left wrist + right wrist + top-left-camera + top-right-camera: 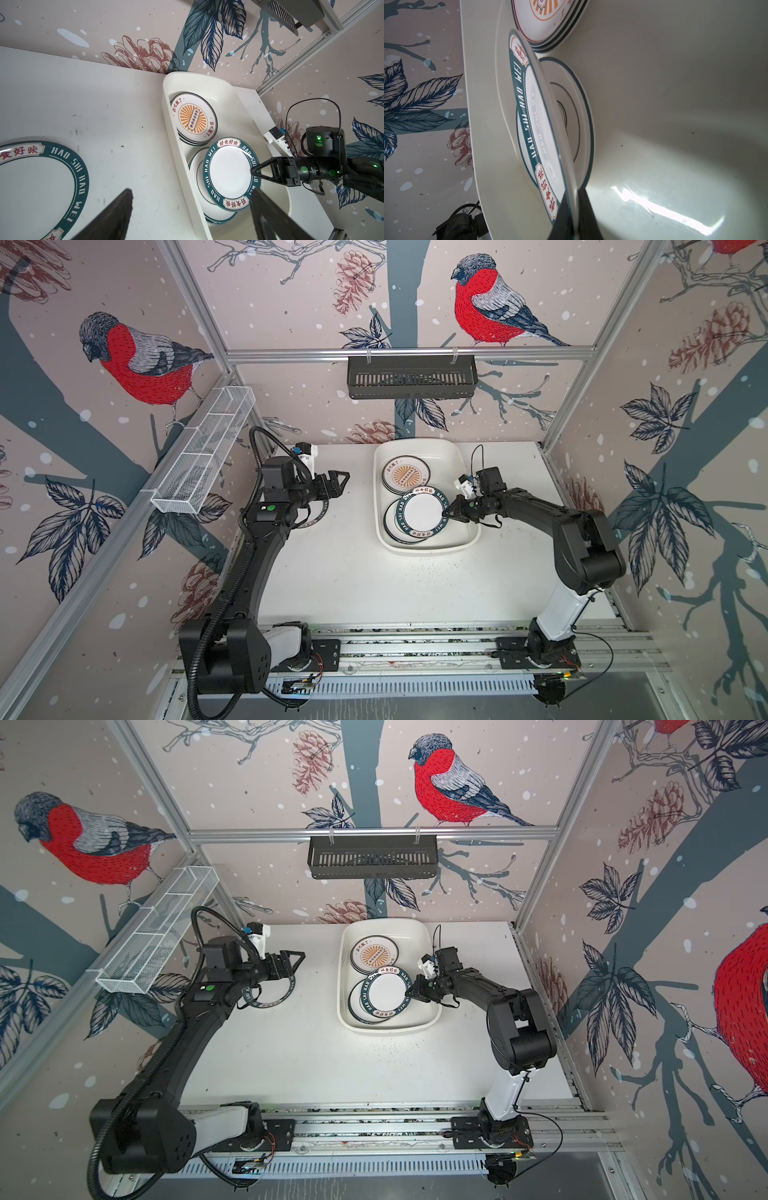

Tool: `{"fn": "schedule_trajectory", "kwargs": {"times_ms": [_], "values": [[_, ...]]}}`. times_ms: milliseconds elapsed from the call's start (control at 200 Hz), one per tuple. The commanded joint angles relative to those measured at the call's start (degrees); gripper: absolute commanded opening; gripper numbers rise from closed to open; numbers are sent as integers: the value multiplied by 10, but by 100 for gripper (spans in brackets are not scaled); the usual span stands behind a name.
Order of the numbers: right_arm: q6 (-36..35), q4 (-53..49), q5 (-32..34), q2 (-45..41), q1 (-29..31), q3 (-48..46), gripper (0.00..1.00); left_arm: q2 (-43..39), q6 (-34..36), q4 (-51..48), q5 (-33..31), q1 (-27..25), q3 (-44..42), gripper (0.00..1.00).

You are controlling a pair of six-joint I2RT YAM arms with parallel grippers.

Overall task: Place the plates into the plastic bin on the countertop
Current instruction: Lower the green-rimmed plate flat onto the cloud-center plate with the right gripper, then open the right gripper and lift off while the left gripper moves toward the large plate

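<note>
- The lettered plate (422, 514) is already inside the plastic bin (446, 458), tilted, with its edge pinched in the right claw (451, 512) (clamped shut on the rim).
- It hangs over the green-ringed plate (390, 522) at the bin's near end; can't tell if they touch.
- The sunburst stack (405, 475) fills the bin's far end, just beside the held plate.
- A second lettered plate (37, 187) lies on the bench (353, 572) left of the bin, under the left claw (341, 482), which is wide open and empty.
- Worry: released while this tilted, it could skid off the glossy plate below and clack into the stack, or end up leaning on the bin wall.
</note>
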Motion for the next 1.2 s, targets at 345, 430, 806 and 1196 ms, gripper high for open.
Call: {"fn": "schedule_trajectory", "kwargs": {"times_ms": [345, 430, 806, 1196], "values": [[-12, -19, -5, 26, 9, 26, 11, -14, -16, 29, 1, 0, -19, 88], [-13, -23, -3, 30, 10, 29, 11, -15, -15, 29, 0, 0, -17, 88], [-23, -51, 20, 38, 17, 48, 21, -22, -7, 26, 0, 0, -18, 88], [-40, -92, 72, 39, 28, 68, 30, -33, -10, 29, -44, 6, -29, 90]]}}
